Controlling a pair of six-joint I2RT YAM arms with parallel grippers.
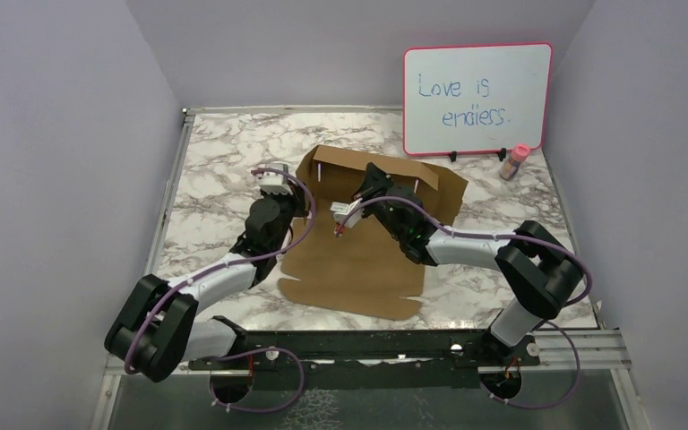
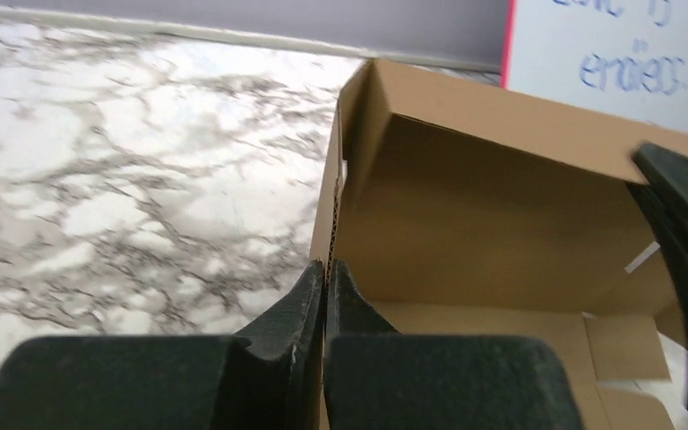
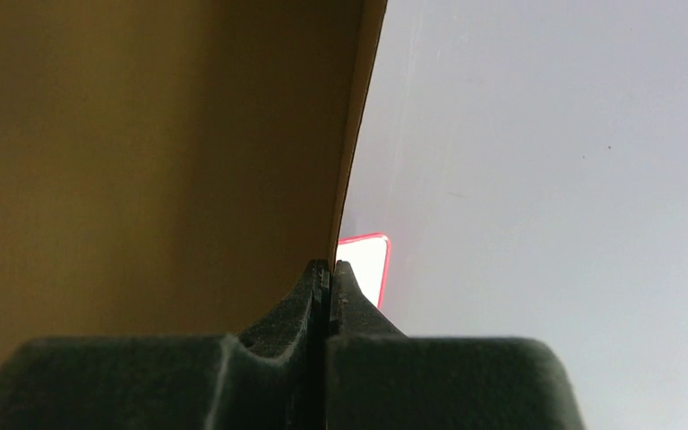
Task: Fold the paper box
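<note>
Left jaws: the left gripper (image 2: 325, 269) has its jaws pressed together on the corrugated edge of the box's left side wall, probably to keep that wall standing
Right jaws: the right gripper (image 3: 331, 267) has its jaws closed on a thin cardboard edge that rises from between them, apparently holding the back panel up
Paper box: the paper box (image 1: 358, 260) lies mid-table on the marble table (image 1: 215, 179), between the two arms; its near panel is flat toward the bases and its far part is raised into walls
Why held so: with one arm on each of two walls that meet at the far-left corner, the pair seem placed to square that corner so the flaps can tuck in
Box markings: none, plain brown board
Whiteboard: the pink-framed whiteboard (image 1: 477, 98) stands propped behind the box at far right, and reads "Love is endless." in blue handwriting
Bottle: a small pink-capped bottle (image 1: 512, 163) stands just beside the board's right foot; its label is too small to read
</note>
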